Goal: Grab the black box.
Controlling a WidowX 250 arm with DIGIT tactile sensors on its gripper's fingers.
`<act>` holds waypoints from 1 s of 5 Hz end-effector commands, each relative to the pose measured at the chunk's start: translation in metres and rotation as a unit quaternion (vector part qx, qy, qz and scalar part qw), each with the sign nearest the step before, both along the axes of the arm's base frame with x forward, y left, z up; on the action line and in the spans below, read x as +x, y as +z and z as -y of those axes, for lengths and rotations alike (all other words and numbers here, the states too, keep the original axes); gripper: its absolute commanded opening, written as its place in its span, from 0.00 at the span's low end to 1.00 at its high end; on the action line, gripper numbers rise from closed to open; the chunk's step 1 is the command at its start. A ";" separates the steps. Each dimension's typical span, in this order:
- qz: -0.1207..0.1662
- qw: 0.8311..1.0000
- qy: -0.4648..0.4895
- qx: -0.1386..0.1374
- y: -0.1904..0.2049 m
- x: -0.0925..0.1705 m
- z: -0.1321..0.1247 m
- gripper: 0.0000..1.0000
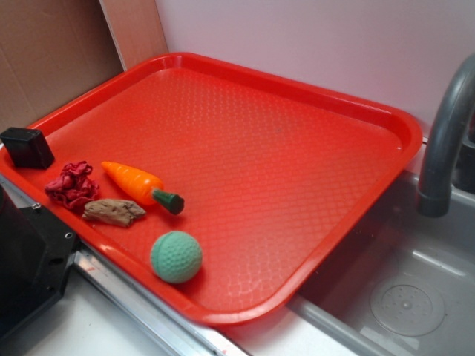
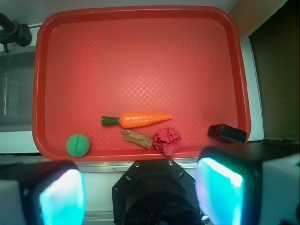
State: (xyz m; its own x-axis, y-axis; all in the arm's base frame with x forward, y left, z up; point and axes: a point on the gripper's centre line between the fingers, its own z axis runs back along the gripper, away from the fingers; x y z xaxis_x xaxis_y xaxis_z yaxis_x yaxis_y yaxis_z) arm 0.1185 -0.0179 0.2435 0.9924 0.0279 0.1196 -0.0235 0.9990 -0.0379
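No readable text, labels or numbers; black box (image 1: 27, 147) seemingly unmarked.

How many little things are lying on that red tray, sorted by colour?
Black: 1, the black box
Orange: 1, the carrot
Green: 1, the ball
Red: 1, the crumpled lump
Brown: 1, the woody chunk
Total: 5, all near one edge of the tray.

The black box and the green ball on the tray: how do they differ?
The black box is a dark, flat-sided block; the green ball is round and dimpled. The box sits in the red tray's corner against the rim, the ball along the same edge beyond the carrot. Both are small, similar in size.
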 end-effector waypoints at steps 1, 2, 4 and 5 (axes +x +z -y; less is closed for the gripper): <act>0.000 1.000 0.000 0.000 0.000 0.000 0.000 1.00; -0.003 0.992 -0.125 -0.030 -0.032 0.024 -0.032 1.00; -0.039 0.964 -0.262 -0.004 -0.100 0.020 -0.086 1.00; -0.071 0.954 -0.289 0.026 -0.128 0.003 -0.105 1.00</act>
